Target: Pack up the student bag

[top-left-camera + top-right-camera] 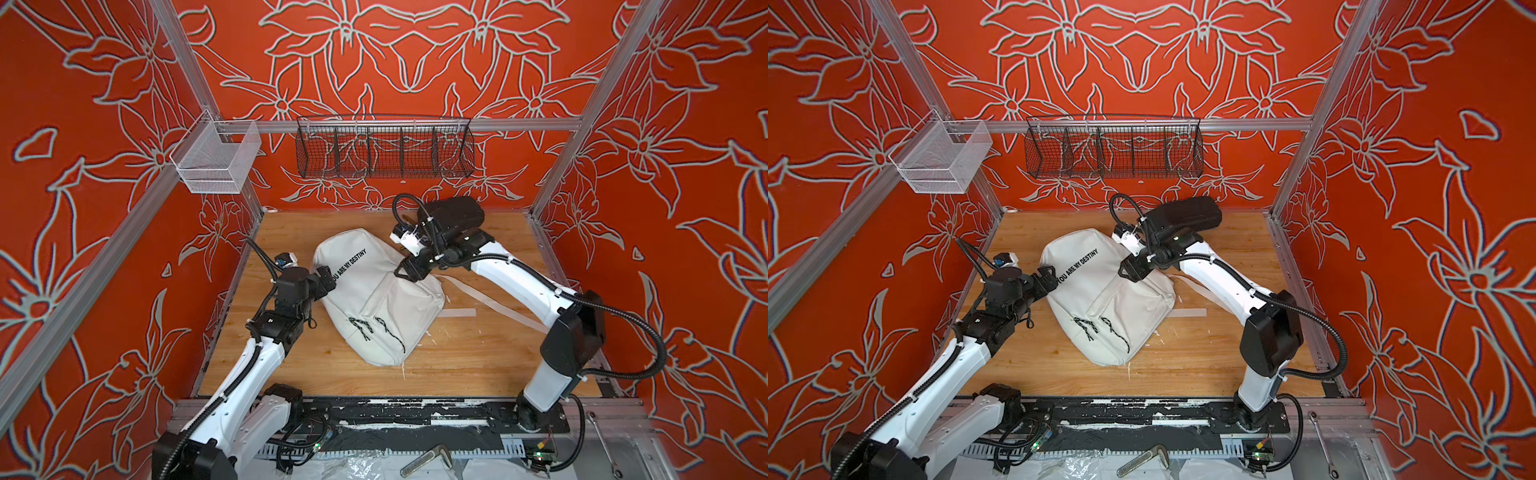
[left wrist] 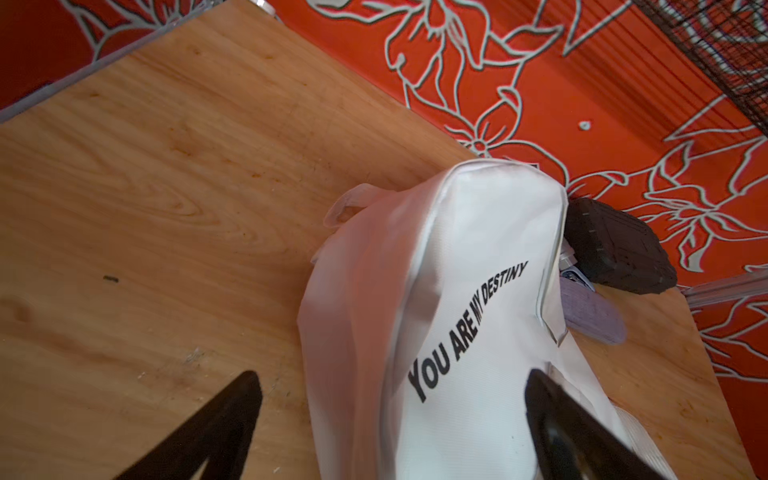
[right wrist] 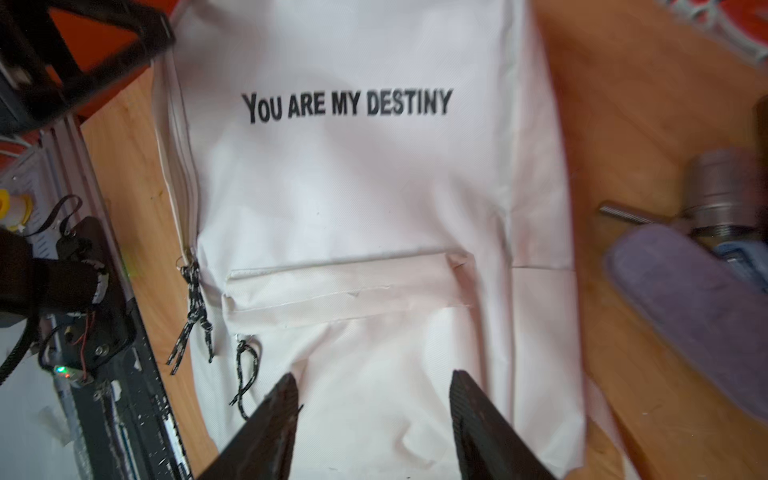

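Backpack lies flat and print side up in the middle of your wooden table, set at a slant, its long white straps trailing out toward the right arm. Your left gripper sits at the bag's edge beside the "YOU" of the print, jaws spread wide. In the left wrist view, one finger is over bare wood and the other over white cloth, gripping nothing. Your right gripper is over the opposite edge, above the front pocket. Its jaws stand partly apart with only fabric between them, and you can't tell whether the tips touch. Black zipper cords lie along the side seam. A black case and a lavender pouch lie just beside the bag.
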Robot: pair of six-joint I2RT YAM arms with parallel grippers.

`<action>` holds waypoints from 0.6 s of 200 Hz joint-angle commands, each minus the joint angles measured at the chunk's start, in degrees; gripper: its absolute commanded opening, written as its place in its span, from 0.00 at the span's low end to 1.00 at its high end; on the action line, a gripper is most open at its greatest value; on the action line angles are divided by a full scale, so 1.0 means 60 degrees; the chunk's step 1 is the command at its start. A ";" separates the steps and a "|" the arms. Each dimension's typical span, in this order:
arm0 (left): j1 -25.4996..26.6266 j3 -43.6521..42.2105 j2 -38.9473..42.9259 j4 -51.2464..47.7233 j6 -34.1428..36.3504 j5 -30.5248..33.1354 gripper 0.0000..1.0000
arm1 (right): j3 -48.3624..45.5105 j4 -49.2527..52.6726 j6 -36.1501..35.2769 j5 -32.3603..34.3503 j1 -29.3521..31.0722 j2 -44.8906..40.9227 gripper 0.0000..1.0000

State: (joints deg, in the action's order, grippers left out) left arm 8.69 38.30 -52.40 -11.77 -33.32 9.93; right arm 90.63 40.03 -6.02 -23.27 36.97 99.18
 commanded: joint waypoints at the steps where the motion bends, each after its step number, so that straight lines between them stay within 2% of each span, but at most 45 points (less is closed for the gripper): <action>1: -0.0129 0.0512 -0.0278 -0.2020 -0.0436 -0.1050 0.98 | -0.0347 -0.0273 0.0646 -0.0299 0.0453 0.0117 0.58; 52: -0.0093 0.1032 -0.0571 -0.4329 -0.0958 -0.3255 0.89 | -0.1901 -0.1346 0.1300 -0.0923 0.1613 -0.0049 0.53; 82: 0.0174 0.0568 -0.0084 -0.4488 -0.1543 -0.3544 0.88 | -0.2679 -0.1961 0.1836 -0.0394 0.1952 0.0121 0.49; 120: 0.0645 -0.0404 -0.0149 -0.3599 -0.2246 -0.3640 0.87 | -0.3028 -0.2814 0.1988 -0.0059 0.2182 0.0380 0.45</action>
State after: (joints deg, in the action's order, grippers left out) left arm 11.38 38.63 -52.58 -34.81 -42.61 -10.31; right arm 72.95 28.16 3.66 -25.67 49.39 99.90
